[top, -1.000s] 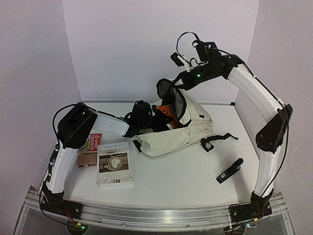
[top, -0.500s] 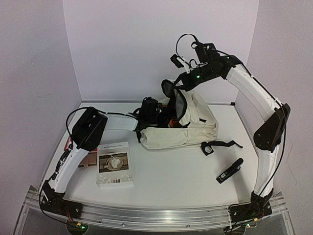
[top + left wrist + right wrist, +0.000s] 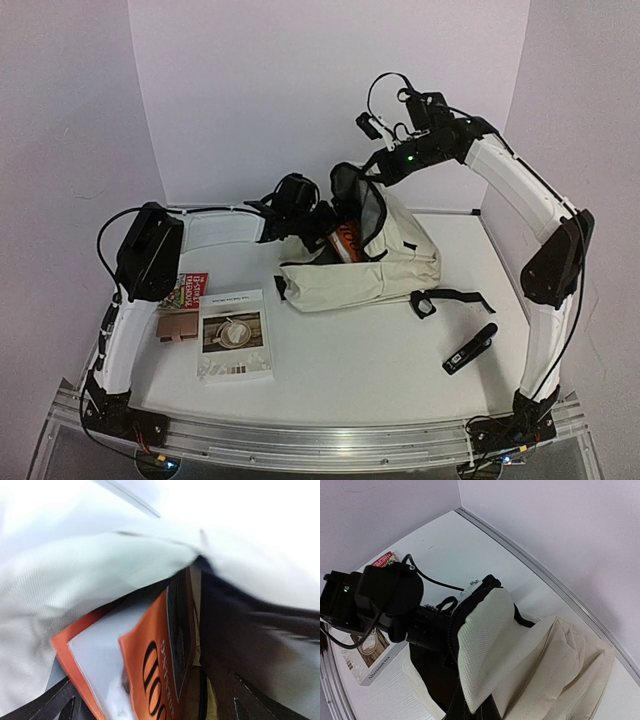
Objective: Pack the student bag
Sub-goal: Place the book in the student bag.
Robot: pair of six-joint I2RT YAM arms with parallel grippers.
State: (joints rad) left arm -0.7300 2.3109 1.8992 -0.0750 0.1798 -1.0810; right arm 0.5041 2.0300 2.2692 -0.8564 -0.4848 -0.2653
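Note:
The student bag (image 3: 365, 272) lies on the table with its mouth facing left and its top flap (image 3: 487, 635) lifted. My right gripper (image 3: 373, 172) is shut on that flap and holds it up; in the right wrist view its jaws (image 3: 477, 713) pinch the cream fabric. An orange book (image 3: 346, 240) sits inside the bag against the dark lining (image 3: 250, 625). My left gripper (image 3: 318, 222) is at the bag's mouth and stands open. In the left wrist view its fingers (image 3: 252, 700) stand wide apart, with the orange book (image 3: 152, 675) just beyond them.
A white book with a cup photo (image 3: 235, 335) lies at the front left. Beside it are a brown wallet (image 3: 180, 325) and a red booklet (image 3: 190, 290). A black handheld device (image 3: 470, 348) lies at the front right. The bag's black strap (image 3: 445, 297) trails right.
My left gripper has opened and let go of the orange book inside the bag. The left arm has pulled back to the left. The bag has shifted a little.

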